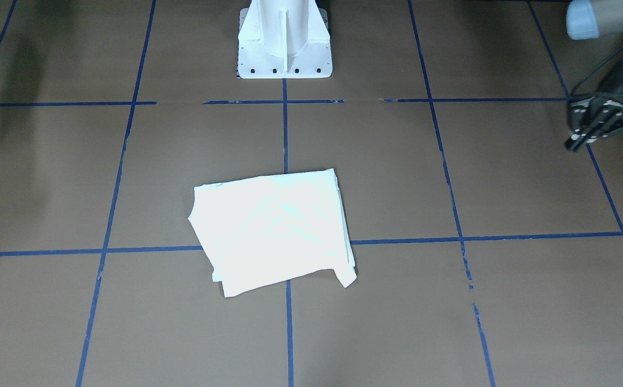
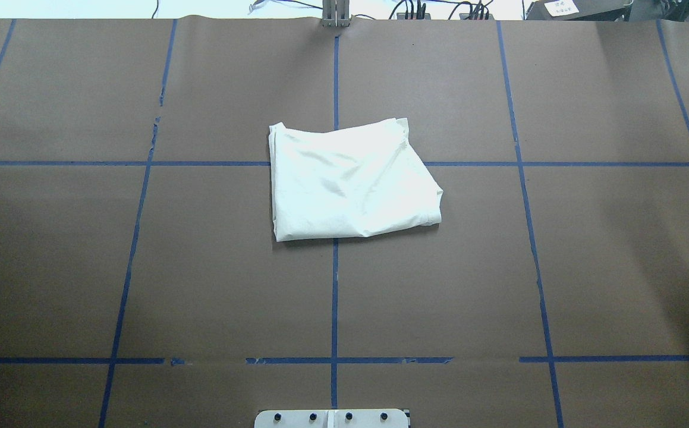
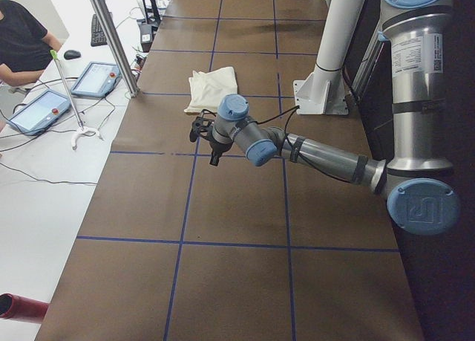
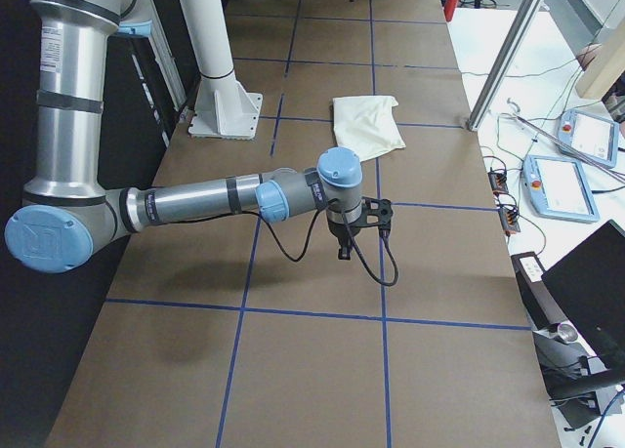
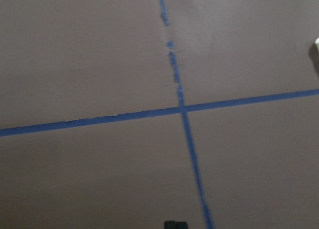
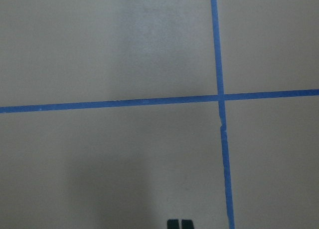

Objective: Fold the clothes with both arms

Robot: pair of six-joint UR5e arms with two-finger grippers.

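Cream-white cotton, the shirt (image 2: 350, 184) lies folded into a compact, slightly skewed rectangle at the middle of the table (image 2: 142, 267). It sits over a crossing of the blue tape lines (image 2: 334, 297), well out from the white pedestal (image 1: 284, 43). I see no print, so I take it the plain side is up. I judge the bundle light, soft and limp, with several layers stacked, and likely to slide on the brown paper cover rather than hold its place. The edge on the robot's left shows stepped layers, and a small loose tab sticks out at the far corner on that side. The near right corner looks rounded, as a fold would. If a further fold or a tidy-up is wanted, I would pinch at two corners of one edge, taking all the layers together. A shallow pinch risks lifting only the top sheet and opening the stack. From these views the fold looks close to complete. The left gripper (image 5: 175, 224) hangs over bare paper well to the shirt's left, fingertips side by side with nothing between them. The right gripper (image 6: 179, 224) hangs over bare paper off to the right, likewise pressed together and empty. Neither touches the cloth.
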